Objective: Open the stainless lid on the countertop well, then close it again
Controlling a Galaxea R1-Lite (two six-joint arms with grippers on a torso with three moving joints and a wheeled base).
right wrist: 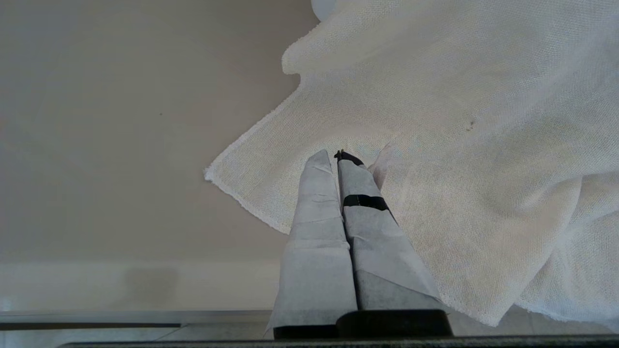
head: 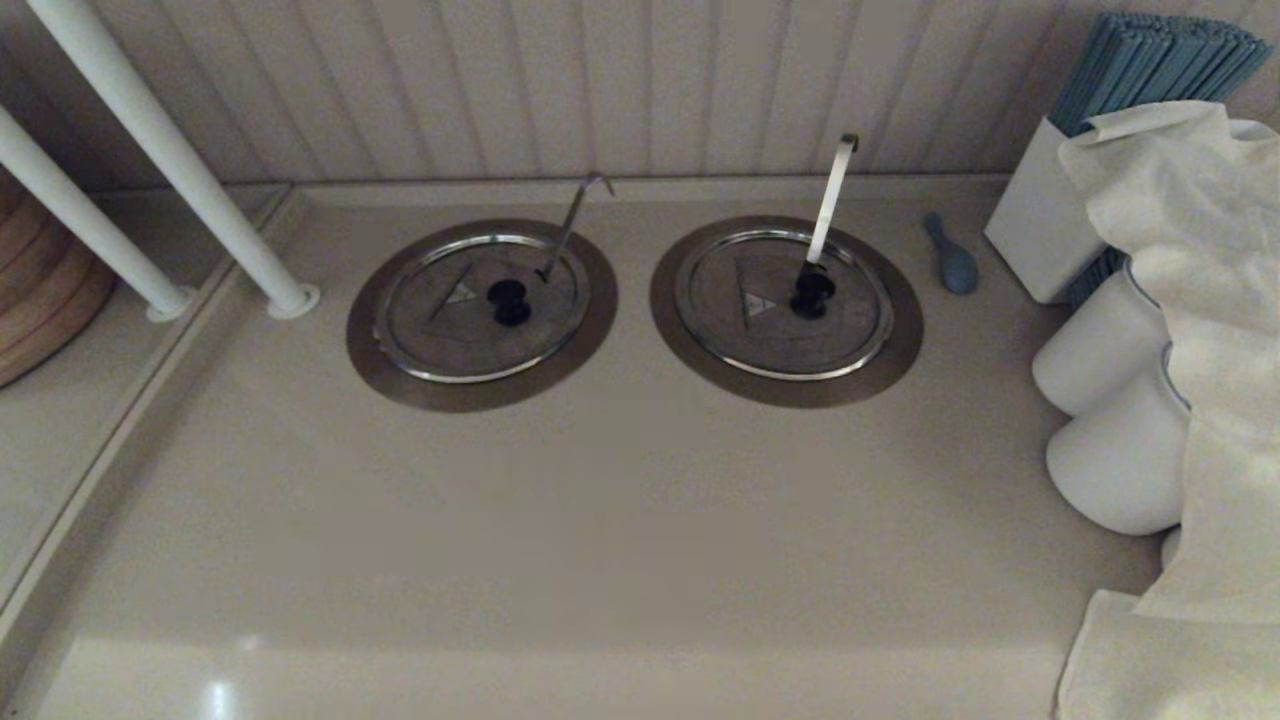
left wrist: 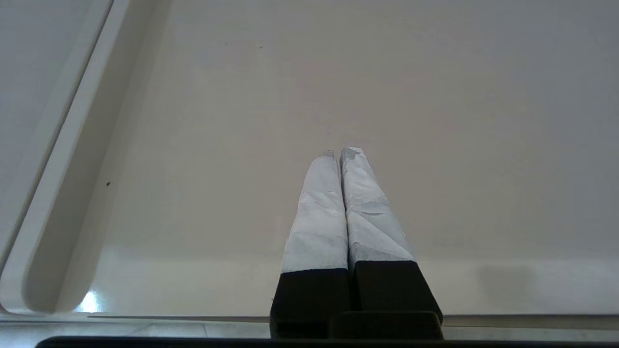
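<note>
Lid: the stainless lid (head: 482, 306), flat round steel disc w/ black centre knob (head: 509, 301) and small triangle mark, sits shut on the countertop well (head: 481, 314), at approx 11 o'clock on the counter (head: 600, 520) in head view.
Well: wide brushed-steel flange rings the lid; thin grey hook-tipped rod (head: 573, 220) pokes up thru it, leaning toward 1 o'clock.
Twin: second lid (head: 783, 301) just beside, at 1 o'clock, w/ broad flat pale strip handle (head: 830, 202).
Counter: smooth beige, matte, faint glare near front edge.
Cloth: white woven cloth (right wrist: 435, 145), loose folds, at 3-4 o'clock.
Left tool (left wrist: 338, 154): pale-wrapped fingers pressed together, holding nothing, hanging over bare counter.
Right tool (right wrist: 333, 155): wrapped fingers closed tight, nothing gripped, tips over the cloth's corner; contact can't be told.
</note>
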